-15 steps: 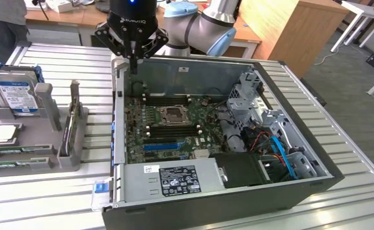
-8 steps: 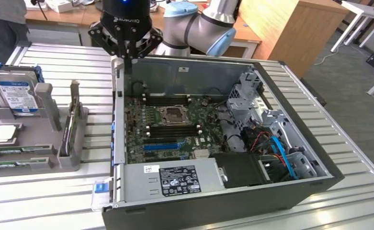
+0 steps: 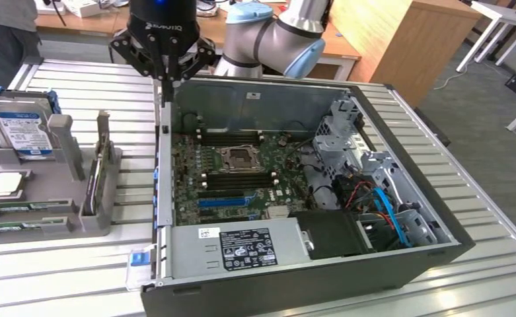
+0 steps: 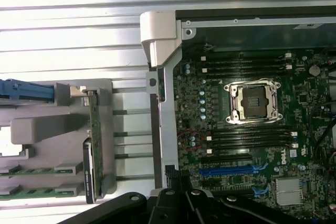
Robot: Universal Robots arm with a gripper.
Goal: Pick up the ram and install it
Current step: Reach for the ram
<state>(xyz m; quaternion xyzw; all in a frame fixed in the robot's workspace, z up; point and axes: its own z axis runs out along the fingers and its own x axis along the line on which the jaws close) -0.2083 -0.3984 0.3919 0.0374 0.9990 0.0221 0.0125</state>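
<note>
Since the hand (image 3: pixel 163 79) hangs pressed together and empty above the case wall (image 3: pixel 162 172), I'd spread it before approaching the ram (image 3: pixel 15 227) at 7 o'clock.

1. In the exterior view the light is bright and even and comes from overhead. The table (image 3: pixel 73 271) slats give off a pale, soft sheen.
2. The walls of the computer case (image 3: pixel 275 294) throw shade inward, so the motherboard (image 3: pixel 240 178) sits noticeably dimmer than the table.
3. The black box beside the power supply (image 3: pixel 333 234) swallows nearly all detail in shadow.
4. In the wrist view there's heavy glare. The table (image 4: pixel 68 24) burns out to white bands, with its grooves showing as thin grey lines.
5. The case's corner bracket (image 4: pixel 157 30) is bleached too, while the motherboard (image 4: pixel 252 145) looks darker, with a cool bluish cast.
6. The grey holder (image 4: pixel 47 129) is washed out at one end, and the shadows beside it are soft.
</note>
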